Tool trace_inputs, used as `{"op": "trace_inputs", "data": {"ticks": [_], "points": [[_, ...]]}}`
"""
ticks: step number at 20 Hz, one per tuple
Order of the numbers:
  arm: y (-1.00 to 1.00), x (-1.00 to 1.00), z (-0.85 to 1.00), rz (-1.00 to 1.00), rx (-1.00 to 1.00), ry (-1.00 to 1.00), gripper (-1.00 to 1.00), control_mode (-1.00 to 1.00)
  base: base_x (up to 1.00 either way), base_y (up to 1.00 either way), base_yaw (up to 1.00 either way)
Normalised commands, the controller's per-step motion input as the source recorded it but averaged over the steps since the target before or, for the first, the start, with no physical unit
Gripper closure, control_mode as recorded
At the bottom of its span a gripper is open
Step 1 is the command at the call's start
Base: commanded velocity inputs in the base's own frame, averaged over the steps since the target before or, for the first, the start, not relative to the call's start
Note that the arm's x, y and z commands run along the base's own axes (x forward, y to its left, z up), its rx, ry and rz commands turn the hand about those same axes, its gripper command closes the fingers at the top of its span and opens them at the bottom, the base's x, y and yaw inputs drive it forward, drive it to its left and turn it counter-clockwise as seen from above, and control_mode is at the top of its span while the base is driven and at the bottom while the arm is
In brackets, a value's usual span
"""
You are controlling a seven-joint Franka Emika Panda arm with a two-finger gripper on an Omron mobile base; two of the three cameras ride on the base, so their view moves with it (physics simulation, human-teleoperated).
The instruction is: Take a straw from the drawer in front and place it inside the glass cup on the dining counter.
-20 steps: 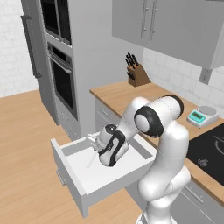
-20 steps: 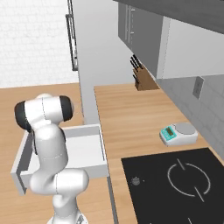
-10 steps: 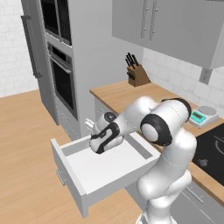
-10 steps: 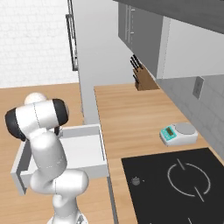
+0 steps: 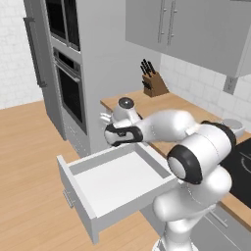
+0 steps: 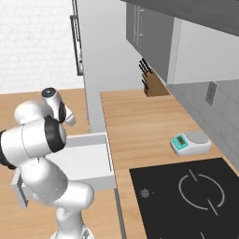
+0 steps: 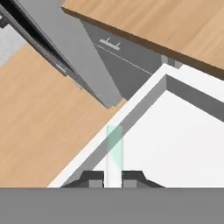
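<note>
The drawer (image 5: 74, 192) stands pulled out below the wood worktop, its white inside bare. My gripper (image 5: 105, 119) hovers above the drawer's back left corner, level with the worktop. In the hand view the gripper (image 7: 113, 179) is shut on the straw (image 7: 114, 146), a thin pale stick that runs up from between the fingertips over the drawer's grey wall (image 7: 131, 117). From the right base view the drawer (image 6: 91, 159) lies beside my arm and the hand (image 6: 59, 106) hangs over its far side. The glass cup and the dining counter are out of view.
A tall oven unit (image 5: 68, 83) rises just left of the drawer. The worktop (image 6: 140, 126) carries a knife block (image 6: 151, 86) at the back, a small scale (image 6: 189, 141) and a black cooktop (image 6: 196, 196). Open wood floor (image 5: 29, 162) lies to the left.
The hand has risen out of the drawer and swung toward its back left corner, still shut on the straw. The drawer has not moved.
</note>
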Motion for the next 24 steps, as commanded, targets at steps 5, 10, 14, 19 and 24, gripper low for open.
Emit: {"op": "trace_inputs", "data": {"ticks": [5, 10, 14, 19, 24], "points": [[-0.46, -0.49, 0.92, 0.35, -0.23, -0.04, 1.00, -1.00, 0.00, 0.00, 0.00], [-0.38, -0.56, 0.59, 0.36, -0.11, 0.00, 1.00, -1.00, 0.00, 0.00, 0.00], [-0.24, -0.61, 0.12, 0.32, -0.08, 0.00, 1.00, -1.00, 0.00, 0.00, 0.00], [-0.19, -0.57, 0.00, 0.29, -0.14, -0.02, 1.00, -1.00, 0.00, 0.00, 0.00], [-0.01, -0.54, 0.00, 0.17, -0.19, -0.06, 1.00, -1.00, 0.00, 0.00, 0.00]]}}
